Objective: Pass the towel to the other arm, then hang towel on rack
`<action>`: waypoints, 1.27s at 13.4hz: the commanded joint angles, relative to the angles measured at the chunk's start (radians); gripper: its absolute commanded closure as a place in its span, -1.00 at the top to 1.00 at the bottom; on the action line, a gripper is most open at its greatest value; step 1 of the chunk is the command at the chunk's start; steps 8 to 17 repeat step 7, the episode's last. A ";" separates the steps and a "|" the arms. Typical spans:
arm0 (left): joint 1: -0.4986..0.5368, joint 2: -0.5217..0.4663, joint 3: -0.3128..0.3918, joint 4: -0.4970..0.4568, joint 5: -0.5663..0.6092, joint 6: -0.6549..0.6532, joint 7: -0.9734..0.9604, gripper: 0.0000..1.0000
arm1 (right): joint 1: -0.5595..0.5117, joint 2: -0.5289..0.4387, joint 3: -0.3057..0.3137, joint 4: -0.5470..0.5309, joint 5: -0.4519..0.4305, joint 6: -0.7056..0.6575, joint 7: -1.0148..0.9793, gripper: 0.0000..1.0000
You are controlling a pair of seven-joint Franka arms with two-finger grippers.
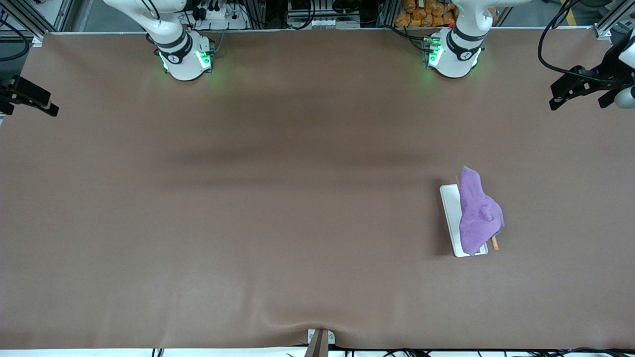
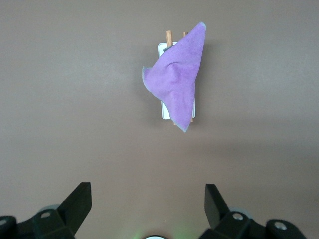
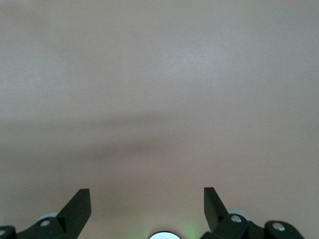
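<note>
1. Front view: a wide brown tabletop [image 1: 278, 208] with two white arm bases along its top edge. Both hands show here, raised high at the side edges of the frame, the left hand at the right edge and the right hand at the left. The purple towel [image 1: 477, 212] is draped over the rack [image 1: 450, 213], toward the left arm's end of the tabletop, covering most of the rods; a strip of the white base plate and a rod tip peek out. By the look of it, the hanging is done.

2. Left wrist view: the left hand [image 2: 148, 204] is spread wide and holds nothing, its two dark fingers [image 2: 75, 203] well apart. The towel [image 2: 174, 79] and rack [image 2: 166, 49] lie well ahead of the hand and below it, nothing touching them. The cloth sits bunched and skewed, one corner hanging off past the plate's edge.

3. Right wrist view: the right hand [image 3: 147, 204] is also wide open and empty, with only bare tabletop [image 3: 159, 89] beneath it. This arm waits.

4. Risk, as a judgement: the drape looks lopsided, so its own weight could pull it off the rods. Any return of the left hand toward the rack could snag the loose corner or tip the light rack.
</note>
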 commanded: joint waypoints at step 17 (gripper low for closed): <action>-0.028 -0.023 0.014 -0.012 -0.015 -0.038 -0.036 1.00 | -0.021 -0.009 0.017 0.004 0.006 -0.002 0.011 1.00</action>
